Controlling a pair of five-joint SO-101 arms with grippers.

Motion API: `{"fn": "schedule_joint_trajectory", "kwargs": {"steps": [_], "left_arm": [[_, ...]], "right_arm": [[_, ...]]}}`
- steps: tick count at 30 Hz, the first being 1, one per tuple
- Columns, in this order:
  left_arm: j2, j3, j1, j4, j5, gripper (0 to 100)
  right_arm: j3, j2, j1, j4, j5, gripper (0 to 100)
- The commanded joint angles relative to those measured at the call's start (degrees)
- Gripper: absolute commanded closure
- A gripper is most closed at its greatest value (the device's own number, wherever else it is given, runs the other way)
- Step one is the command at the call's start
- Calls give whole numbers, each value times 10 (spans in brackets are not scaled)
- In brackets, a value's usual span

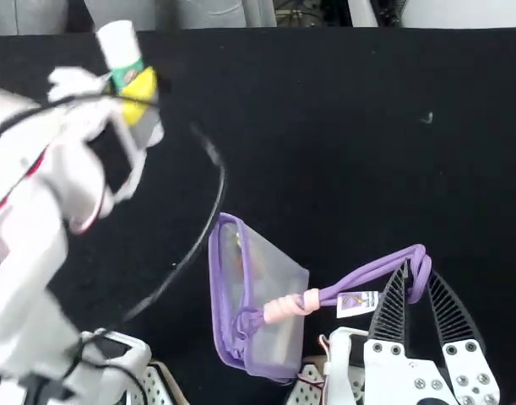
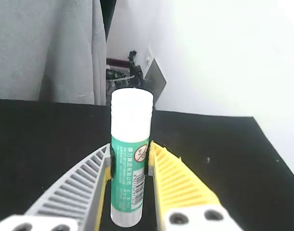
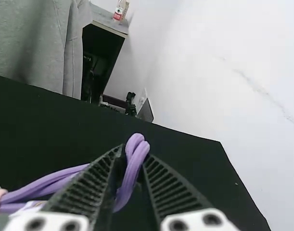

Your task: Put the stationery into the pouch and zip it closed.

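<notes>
The glue stick (image 2: 131,120) is clamped in the left gripper (image 2: 131,156) at the far left of the black table (image 1: 367,126), white cap poking past the fingertips. The pouch (image 1: 270,295) is lying near centre, its purple strap (image 1: 367,274) pinched by the right gripper (image 1: 418,278), near right.

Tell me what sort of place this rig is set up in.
Probably an indoor lab or workroom: a black-covered table, a plain white wall, a grey curtain and a dark cluttered shelf behind.
</notes>
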Motion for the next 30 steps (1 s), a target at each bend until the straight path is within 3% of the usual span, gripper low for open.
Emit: {"fn": "schedule_joint_trajectory", "kwargs": {"steps": [1, 7, 12, 24, 30], "left_arm": [[-58, 45, 8, -2, 4, 962], [-148, 153, 9, -2, 69, 962], [-238, 259, 9, -47, 71, 962], [-500, 677, 13, -321, 73, 962], [-596, 773, 146, -365, 73, 962]], "right_arm": [[2, 4, 6, 16, -1, 987], [3, 5, 6, 16, -1, 987], [4, 5, 6, 16, -1, 987], [5, 5, 6, 16, -1, 987], [6, 5, 6, 15, -1, 987]]}}
